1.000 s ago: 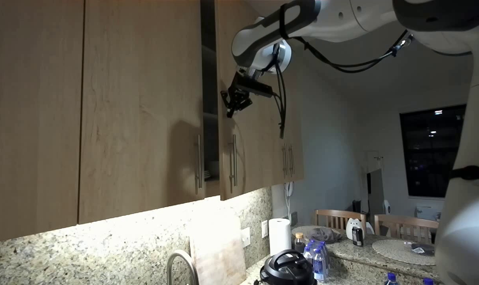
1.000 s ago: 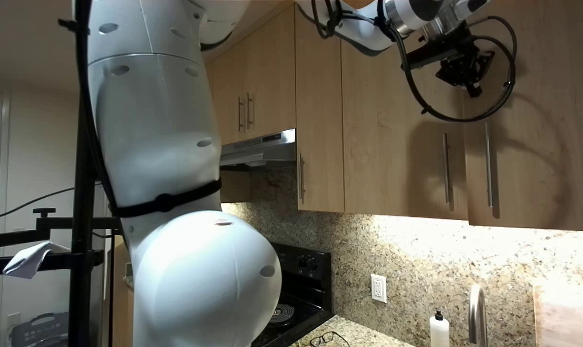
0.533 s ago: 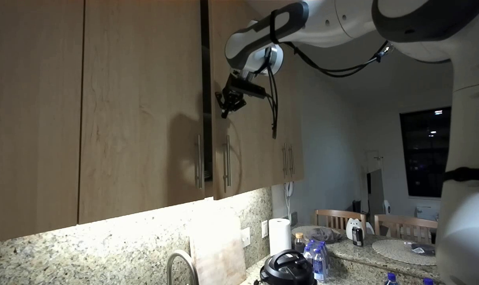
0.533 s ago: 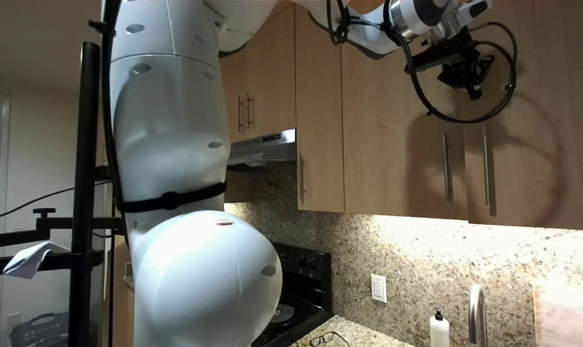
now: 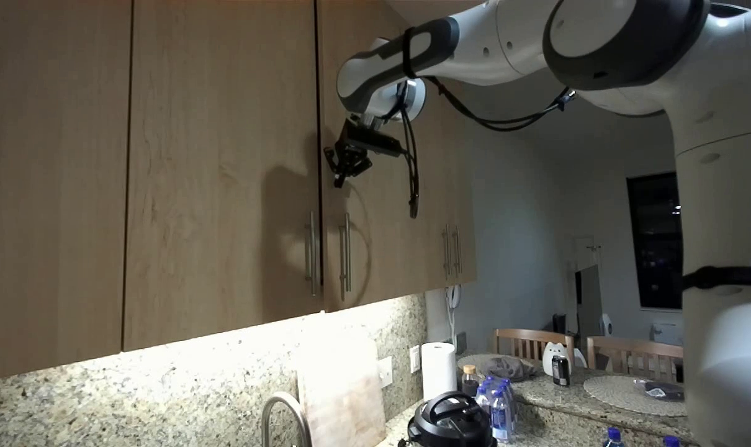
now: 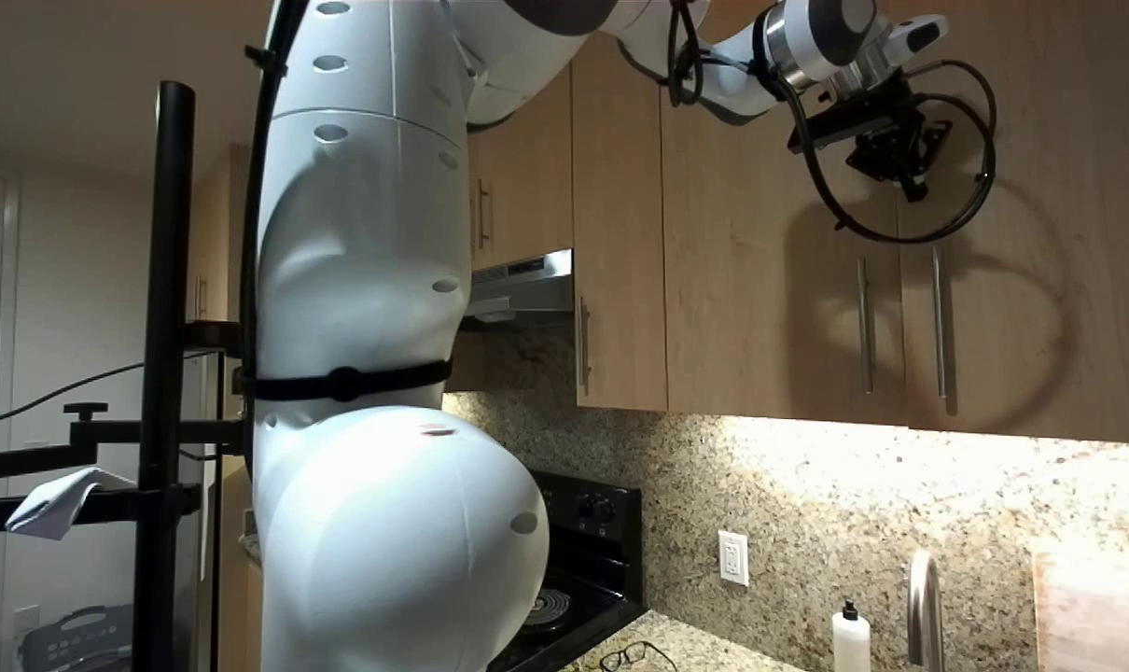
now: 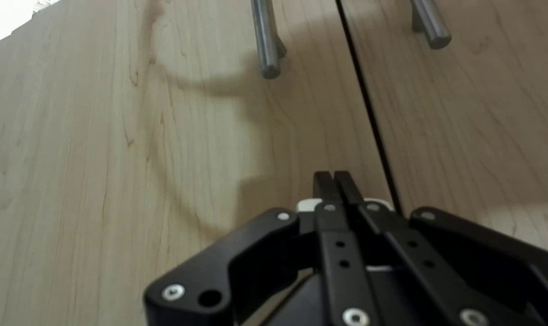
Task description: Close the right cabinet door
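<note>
The right cabinet door is a light tan wood-grain panel with a slim vertical bar handle. It also shows in an exterior view and fills the left of the wrist view. It stands about flush with the neighbouring left door, with a thin dark seam between them. My gripper is at the door's outer face, above its handle and near the seam edge. In the wrist view my gripper is shut with nothing between its fingertips. Whether the tips touch the panel is hard to tell.
The right door's handle and the left door's handle stick out below the gripper. A faucet, a cutting board, a black pot and a paper towel roll stand below. A range hood hangs beyond the arm.
The right door has swung inward, and the dark gap beside it has narrowed to a thin seam. My gripper has moved with it toward the left door, staying shut.
</note>
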Controlling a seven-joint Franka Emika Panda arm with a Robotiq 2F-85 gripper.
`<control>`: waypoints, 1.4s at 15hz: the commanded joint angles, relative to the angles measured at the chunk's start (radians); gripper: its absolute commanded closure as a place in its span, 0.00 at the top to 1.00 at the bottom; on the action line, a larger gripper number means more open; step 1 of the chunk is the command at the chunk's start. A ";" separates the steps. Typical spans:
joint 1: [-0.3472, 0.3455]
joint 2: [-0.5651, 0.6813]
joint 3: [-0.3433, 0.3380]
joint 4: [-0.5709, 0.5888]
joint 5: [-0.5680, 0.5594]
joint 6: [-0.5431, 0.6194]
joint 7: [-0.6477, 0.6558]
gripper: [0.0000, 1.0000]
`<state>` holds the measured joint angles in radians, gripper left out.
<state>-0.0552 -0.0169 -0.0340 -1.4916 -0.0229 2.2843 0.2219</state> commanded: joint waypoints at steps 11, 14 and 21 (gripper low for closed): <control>0.008 0.011 0.004 0.035 0.008 -0.119 -0.049 0.07; 0.004 -0.073 0.000 -0.067 0.009 -0.191 -0.084 0.06; -0.011 -0.290 -0.035 -0.388 -0.004 -0.285 -0.107 0.06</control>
<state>-0.0516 -0.1973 -0.0603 -1.7078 -0.0255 1.9975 0.1516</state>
